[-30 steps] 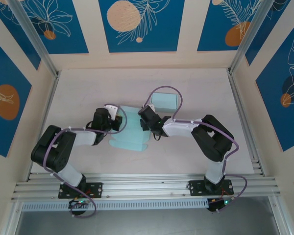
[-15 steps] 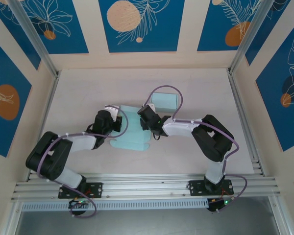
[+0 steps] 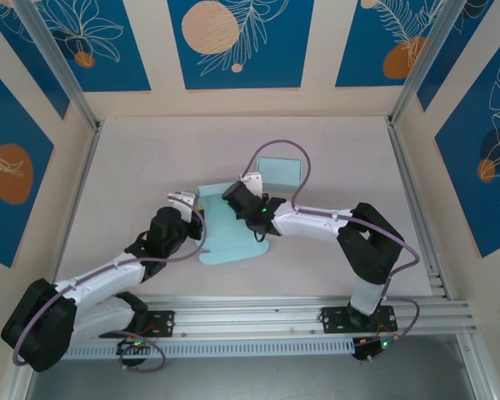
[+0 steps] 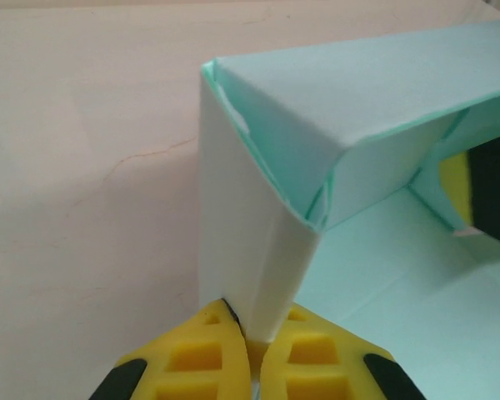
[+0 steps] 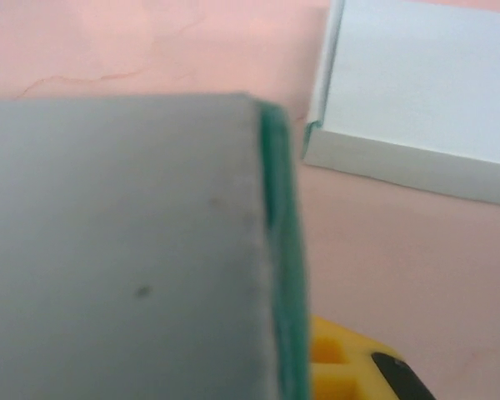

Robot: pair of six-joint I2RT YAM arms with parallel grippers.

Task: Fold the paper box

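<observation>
Mint-green paper box (image 3: 233,240) on the desk (image 3: 150,158) is half-formed: left pincer (image 4: 253,323) clenches one raised wall, right pincer (image 3: 232,200) meets another, grip unclear; near panel lies unfolded.

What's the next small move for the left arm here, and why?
With the left gripper pinching the upright wall of the pale teal paper box, I'd probably nudge that wall inward to square the corner: the seam there gapes. The right gripper seems to hold the adjoining panel, bracing it.
</observation>
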